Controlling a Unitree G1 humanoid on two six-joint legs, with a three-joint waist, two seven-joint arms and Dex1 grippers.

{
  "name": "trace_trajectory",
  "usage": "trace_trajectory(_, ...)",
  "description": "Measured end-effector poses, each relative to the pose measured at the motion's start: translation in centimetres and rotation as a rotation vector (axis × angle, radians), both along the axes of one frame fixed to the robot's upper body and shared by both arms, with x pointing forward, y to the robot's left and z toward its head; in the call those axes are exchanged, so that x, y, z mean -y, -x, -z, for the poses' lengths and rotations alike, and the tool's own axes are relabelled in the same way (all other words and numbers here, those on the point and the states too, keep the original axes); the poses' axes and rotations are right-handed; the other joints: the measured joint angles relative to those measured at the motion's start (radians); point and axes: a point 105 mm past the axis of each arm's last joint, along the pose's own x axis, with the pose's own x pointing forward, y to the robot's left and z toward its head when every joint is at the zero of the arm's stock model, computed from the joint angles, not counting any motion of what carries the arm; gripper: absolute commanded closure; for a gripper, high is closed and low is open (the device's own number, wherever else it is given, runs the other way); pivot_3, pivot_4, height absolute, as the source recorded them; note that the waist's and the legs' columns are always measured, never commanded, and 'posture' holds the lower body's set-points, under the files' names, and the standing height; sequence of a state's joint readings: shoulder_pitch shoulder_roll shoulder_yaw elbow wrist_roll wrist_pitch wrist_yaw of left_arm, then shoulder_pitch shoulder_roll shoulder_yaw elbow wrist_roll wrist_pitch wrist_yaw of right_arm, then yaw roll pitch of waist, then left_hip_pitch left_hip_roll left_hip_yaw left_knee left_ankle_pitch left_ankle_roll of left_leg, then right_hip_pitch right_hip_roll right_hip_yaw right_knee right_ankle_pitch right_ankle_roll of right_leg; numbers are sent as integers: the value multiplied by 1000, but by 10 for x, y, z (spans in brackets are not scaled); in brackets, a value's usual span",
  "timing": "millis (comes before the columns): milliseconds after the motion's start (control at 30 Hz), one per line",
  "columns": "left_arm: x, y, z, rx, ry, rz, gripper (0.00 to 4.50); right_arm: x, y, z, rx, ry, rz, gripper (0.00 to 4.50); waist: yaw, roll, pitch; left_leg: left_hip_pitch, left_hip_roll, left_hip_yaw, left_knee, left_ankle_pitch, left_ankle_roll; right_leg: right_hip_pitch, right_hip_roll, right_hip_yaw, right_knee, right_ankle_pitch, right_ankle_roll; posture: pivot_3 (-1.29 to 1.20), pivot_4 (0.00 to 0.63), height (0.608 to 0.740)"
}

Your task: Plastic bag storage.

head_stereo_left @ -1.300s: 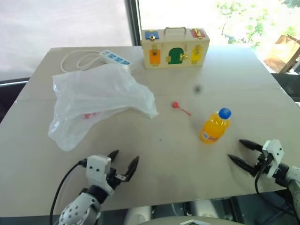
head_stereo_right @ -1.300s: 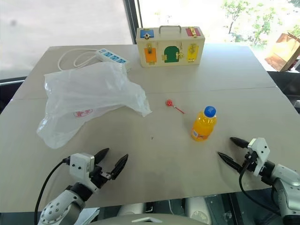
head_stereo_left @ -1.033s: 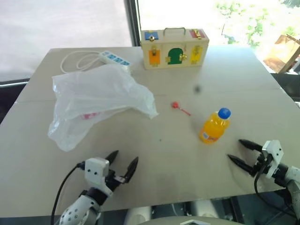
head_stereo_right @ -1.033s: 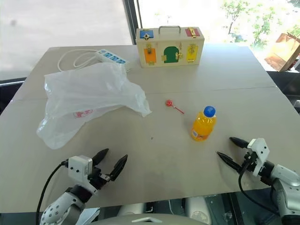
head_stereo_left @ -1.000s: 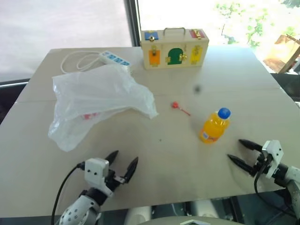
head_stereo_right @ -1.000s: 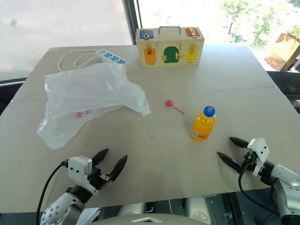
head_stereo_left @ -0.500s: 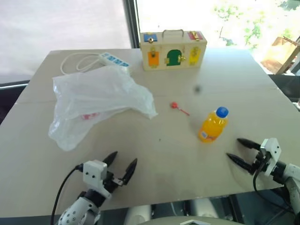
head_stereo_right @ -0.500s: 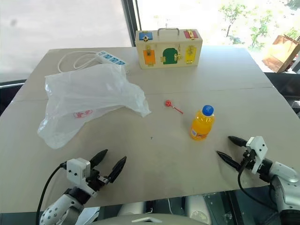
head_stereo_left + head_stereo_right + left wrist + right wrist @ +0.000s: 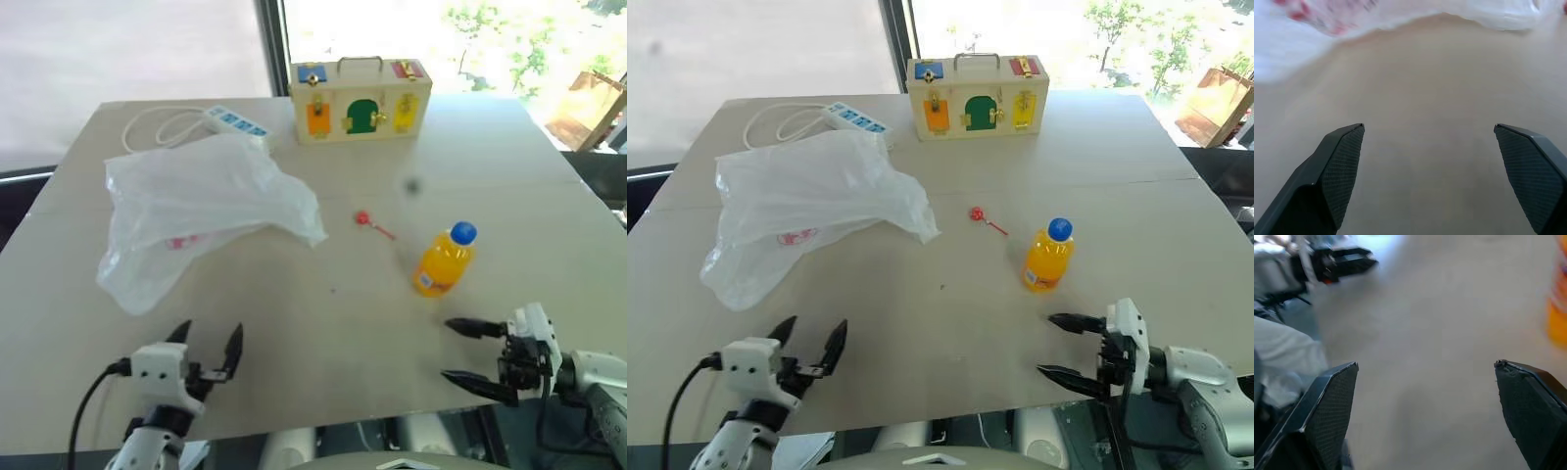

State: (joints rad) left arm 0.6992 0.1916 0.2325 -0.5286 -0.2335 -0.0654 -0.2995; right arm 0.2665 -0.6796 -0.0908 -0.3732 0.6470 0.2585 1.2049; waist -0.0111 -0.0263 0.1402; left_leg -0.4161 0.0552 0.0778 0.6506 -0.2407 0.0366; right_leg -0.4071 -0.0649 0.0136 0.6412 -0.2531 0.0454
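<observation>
Hands first: my left hand [image 9: 206, 345] sits low at the near edge of the surface [image 9: 343, 304], fingers spread wide, holding nothing. My right hand [image 9: 460, 351] is at the near right edge, also spread wide and empty, its fingers pointing across toward the left one.

Landmark: the plastic bag [image 9: 196, 215]. It lies loose and crumpled on the far left half of the surface, well ahead of my left hand and apart from it; red print shows through on its near side. In the left wrist view the bag's near hem [image 9: 1400, 14] lies beyond the open fingers, with bare surface between.

Right of the bag: a small red lollipop [image 9: 367, 221], then an orange bottle [image 9: 443, 260] with a blue cap, upright, just ahead of my right hand. Behind the bag: a white power strip [image 9: 235, 121] and a wooden latch box [image 9: 361, 98].

Step, as I judge it: approach, before any contact. Bag untouched, nothing gathered.

Next move calls for: left hand forward to the bag's near hem, a pinch on the thin film, right hand brought over to help gather it. Film is slippery and may slide rather than lift.
</observation>
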Motion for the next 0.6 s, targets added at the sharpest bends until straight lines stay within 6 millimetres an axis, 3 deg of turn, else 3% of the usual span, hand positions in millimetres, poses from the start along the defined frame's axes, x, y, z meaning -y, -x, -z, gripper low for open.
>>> trace_trajectory(100, -4, 3, -20, 86, -50, -78, 26, -15, -2, -20, 48, -33, -25, 0, 8, -6, 4, -2, -3, 0, 0, 0, 0, 0, -5, -1, -1, 0, 0, 0, 150, 739)
trace_trajectory(300, -27, -7, -60, 243, -131, -257, 26, -33, -5, -35, 82, -68, -52, 0, 22, -8, 5, -3, -2, -1, 0, 2, 3, 0, 2, -2, -1, 0, 0, 0, 150, 739)
trace_trajectory(600, -45, -33, -60, 210, -61, -333, 26, -35, -5, -33, 76, -66, -57, 0, 24, -8, 5, -2, -2, 0, 2, 2, 5, 0, 3, -2, 1, 1, 0, 0, 150, 739)
